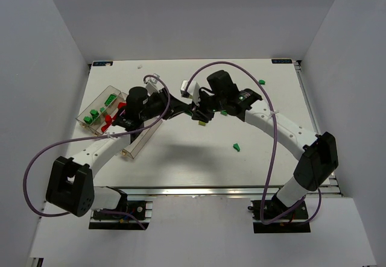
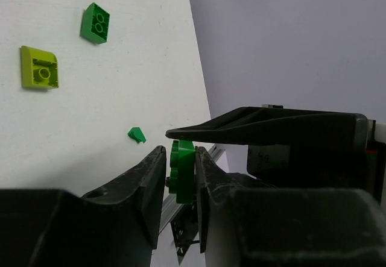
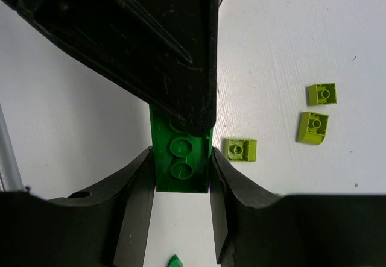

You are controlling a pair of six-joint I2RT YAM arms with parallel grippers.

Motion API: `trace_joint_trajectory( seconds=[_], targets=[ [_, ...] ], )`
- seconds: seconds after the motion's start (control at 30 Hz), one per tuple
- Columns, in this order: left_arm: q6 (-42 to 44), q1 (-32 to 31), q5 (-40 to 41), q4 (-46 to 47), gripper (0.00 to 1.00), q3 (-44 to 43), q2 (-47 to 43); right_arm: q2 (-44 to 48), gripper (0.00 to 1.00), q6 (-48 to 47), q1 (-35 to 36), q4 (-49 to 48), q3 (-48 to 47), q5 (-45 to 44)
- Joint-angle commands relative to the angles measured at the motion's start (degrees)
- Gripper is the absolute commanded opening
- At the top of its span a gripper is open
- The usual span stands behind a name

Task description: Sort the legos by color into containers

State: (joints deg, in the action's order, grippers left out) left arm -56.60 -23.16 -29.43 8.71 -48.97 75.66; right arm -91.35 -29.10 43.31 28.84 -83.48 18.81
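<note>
Left pincer [image 2: 180,161] and right pincer [image 3: 181,158] are each clamped on the same green studded plastic brick [image 3: 181,169]. It is seen low at frame centre.

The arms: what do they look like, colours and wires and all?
The left arm and right arm have white links, chunky black joints and black bases. A purple cable loops loosely along each. The left claw and right claw each have two black, scuffed, wedge-shaped fingers.
</note>
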Motion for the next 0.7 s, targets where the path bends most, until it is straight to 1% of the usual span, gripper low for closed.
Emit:
trace_joint_trajectory(
  seconds=[0.0,0.2,0.33,0.43,0.47,0.5,0.53,0.57,0.6,0.67],
  targets=[
    [0.35,-0.57,-1.33,0.95,0.35,-2.44,0.89,0.3,0.0,0.19,0.72,-1.86,-2.21,2.55],
    [0.35,-1.19,-3.87,1.57,0.35,-2.53,1.6,0.03,0.0,0.63,0.72,-2.65,-2.65,2.73],
    [1.4,-1.36,-4.32,-0.44,0.34,-2.45,1.51,-0.32,0.0,0.8,0.72,-2.56,-3.09,2.81],
    [2.37,-1.36,-4.32,-1.5,0.26,-2.45,1.33,-0.23,0.0,0.8,0.64,-2.65,-3.0,2.9],
    [2.54,-1.36,-4.41,-1.76,0.21,-2.45,1.25,-0.32,0.0,0.8,0.72,-2.74,-3.0,2.9],
    [2.72,-1.36,-4.32,-1.94,0.19,-2.45,1.25,-0.23,0.07,0.8,0.72,-2.74,-3.0,2.9],
    [2.81,-1.36,-4.23,-2.12,0.17,-2.62,1.16,-0.14,0.19,0.8,0.64,-2.74,-2.65,2.9],
    [3.07,-1.36,-4.23,-3.08,0.14,-2.8,1.16,-0.06,0.26,0.8,0.72,-2.82,-2.56,2.9],
    [3.77,-1.36,-4.14,-3.69,0.12,-3.06,1.25,0.03,0.39,0.89,0.64,-3.0,-2.13,2.64],
    [5.09,-1.28,-2.92,-7.02,0.11,-4.55,1.25,0.29,0.5,0.98,0.72,-3.18,-1.77,2.46]
  ],
)
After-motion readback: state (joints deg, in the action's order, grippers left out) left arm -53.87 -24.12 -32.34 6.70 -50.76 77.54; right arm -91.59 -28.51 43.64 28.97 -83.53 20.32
